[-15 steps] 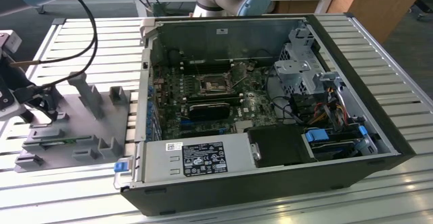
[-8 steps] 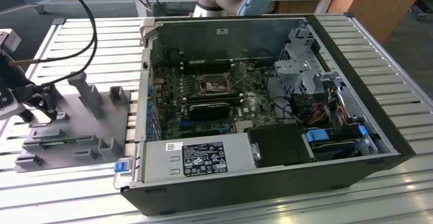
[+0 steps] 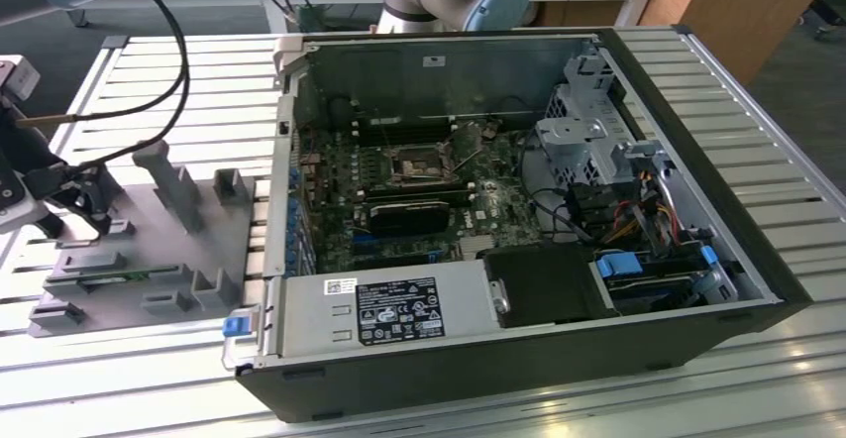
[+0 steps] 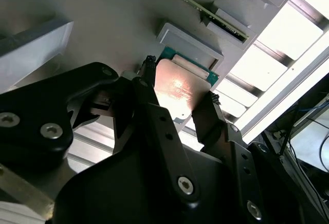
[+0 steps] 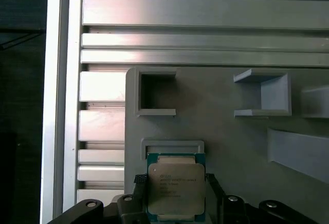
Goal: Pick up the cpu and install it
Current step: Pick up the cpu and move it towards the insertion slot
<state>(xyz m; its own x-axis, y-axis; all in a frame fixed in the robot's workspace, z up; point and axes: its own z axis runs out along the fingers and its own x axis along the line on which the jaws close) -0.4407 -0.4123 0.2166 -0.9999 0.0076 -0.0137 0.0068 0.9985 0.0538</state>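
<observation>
We see soft, even daylight in the exterior view, with white glare on the counter (image 3: pixel 119 369) slats. In the second wrist view the chip (image 4: pixel 177 98) reflects a warm bright patch, and the end effector (image 4: pixel 181 80) sits in dark shadow.

This is a robotics workshop or lab. A slatted aluminium bench (image 3: pixel 767 141) carries a grey fixture tray (image 3: pixel 139 255) under the claw (image 4: pixel 181 80), with an opened computer tower (image 3: pixel 437 66) beyond.

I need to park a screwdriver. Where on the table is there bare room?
Bare table slats run between the fixture tray and the camera, and at the exterior view's right of the computer case. Tray and case interior are crowded.
</observation>
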